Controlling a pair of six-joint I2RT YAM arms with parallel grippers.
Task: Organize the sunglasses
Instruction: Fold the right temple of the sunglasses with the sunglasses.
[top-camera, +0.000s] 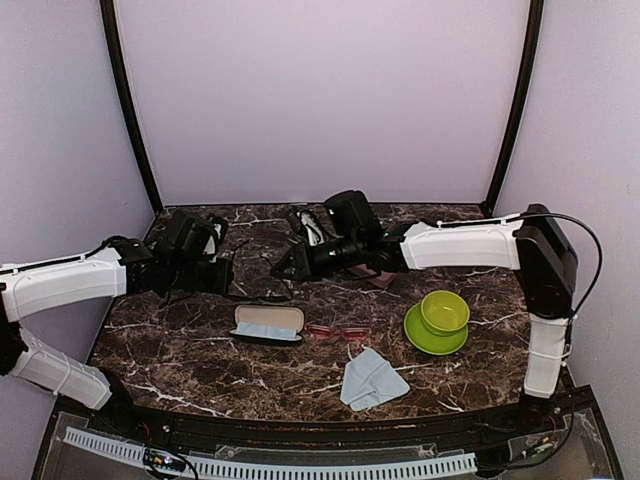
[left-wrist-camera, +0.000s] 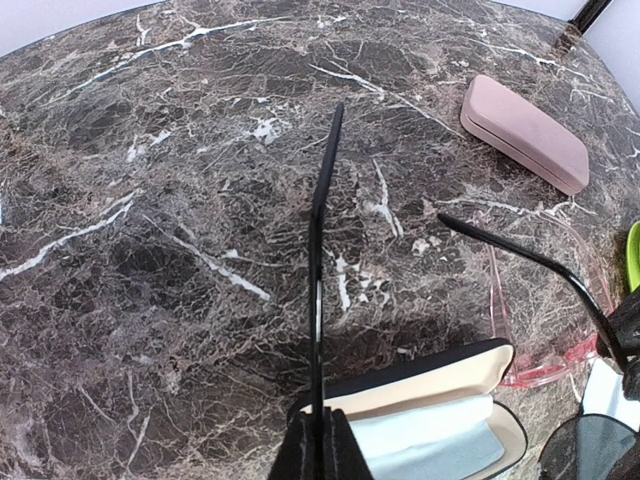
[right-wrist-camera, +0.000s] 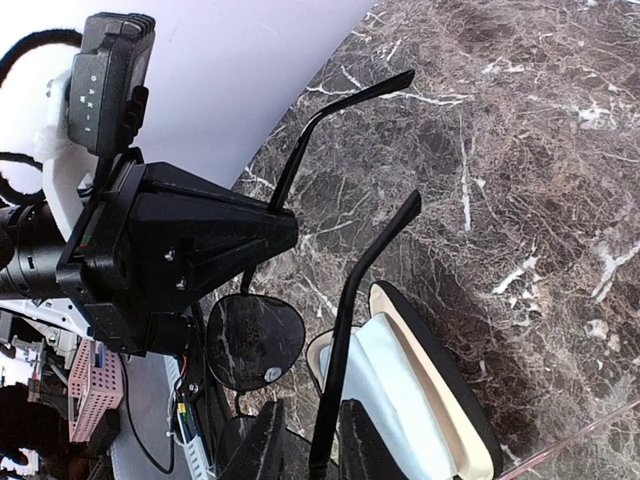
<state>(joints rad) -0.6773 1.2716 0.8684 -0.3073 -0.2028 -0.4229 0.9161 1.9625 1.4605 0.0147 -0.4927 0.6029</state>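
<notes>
The black sunglasses (right-wrist-camera: 255, 340) are in the air between the two arms, close over the open black case (left-wrist-camera: 440, 385), which has a light blue cloth (left-wrist-camera: 420, 440) inside. The left gripper (left-wrist-camera: 318, 445) pinches one temple and the right gripper (right-wrist-camera: 308, 440) has the other one between its partly open fingers, so the frame is held with its temples unfolded. The red-pink sunglasses (top-camera: 335, 332) lie on the table (top-camera: 200, 370), just beside this case. A pink case (left-wrist-camera: 525, 133) lies closed, further back.
</notes>
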